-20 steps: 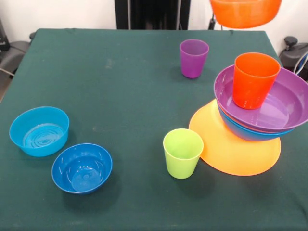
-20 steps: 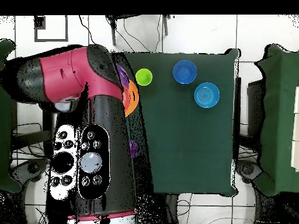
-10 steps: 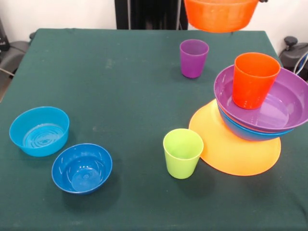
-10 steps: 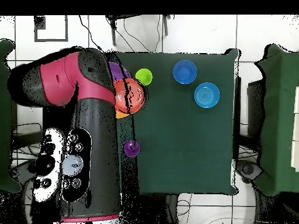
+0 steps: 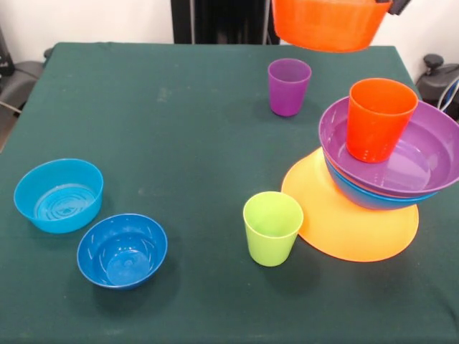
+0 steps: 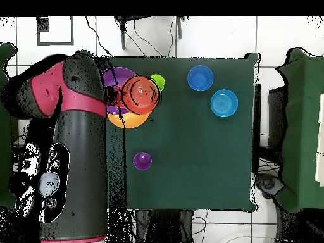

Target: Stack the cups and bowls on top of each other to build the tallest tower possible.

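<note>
orange bowl [image 5: 326, 25] held aloft, tower [image 5: 387, 154] below right

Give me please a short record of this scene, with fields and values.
held: small orange bowl, in the air at the gripper
tower: orange cup in purple bowl, blue bowl under it, orange-yellow plate at the bottom
loose cups: purple cup, lime green cup
loose bowls: light blue bowl, dark blue bowl
</note>
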